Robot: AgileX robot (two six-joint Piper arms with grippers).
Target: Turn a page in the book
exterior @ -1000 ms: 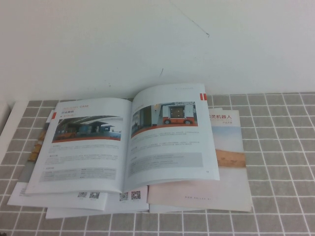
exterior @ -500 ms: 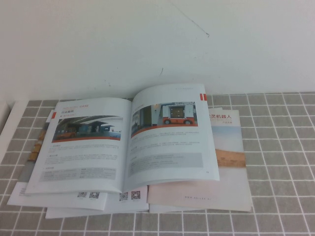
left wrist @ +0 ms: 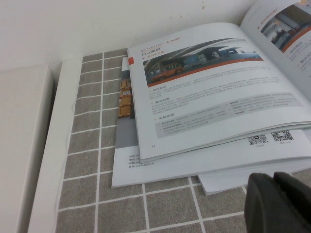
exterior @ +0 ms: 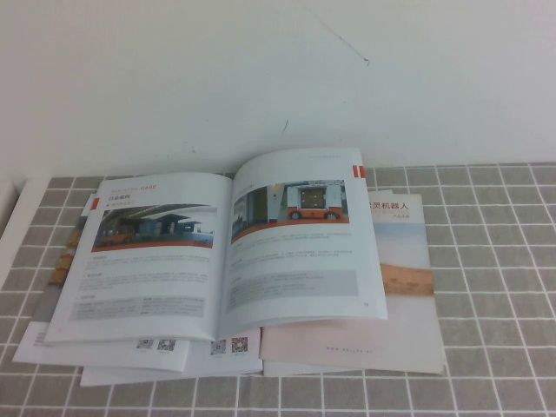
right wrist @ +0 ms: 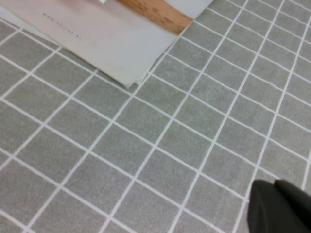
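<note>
glossy book (exterior: pixel 221 252) lies open on loose booklets (exterior: pixel 174 356); left gripper (left wrist: pixel 279 204) and right gripper (right wrist: pixel 279 206) hover low nearby, jaws shut; a pinch may drag 2 pages or shift the stack.

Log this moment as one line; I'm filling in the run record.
book: open flat atop other booklets | page: untouched | left end effector: by book's near edge, clear | right end effector: over bare tiled mat

Nothing differs from the earlier high views: the thin glossy open booklet (exterior: pixel 226 248) shows no shift, and no arm comes into that view over the grey tiled tabletop (exterior: pixel 495 278).
</note>
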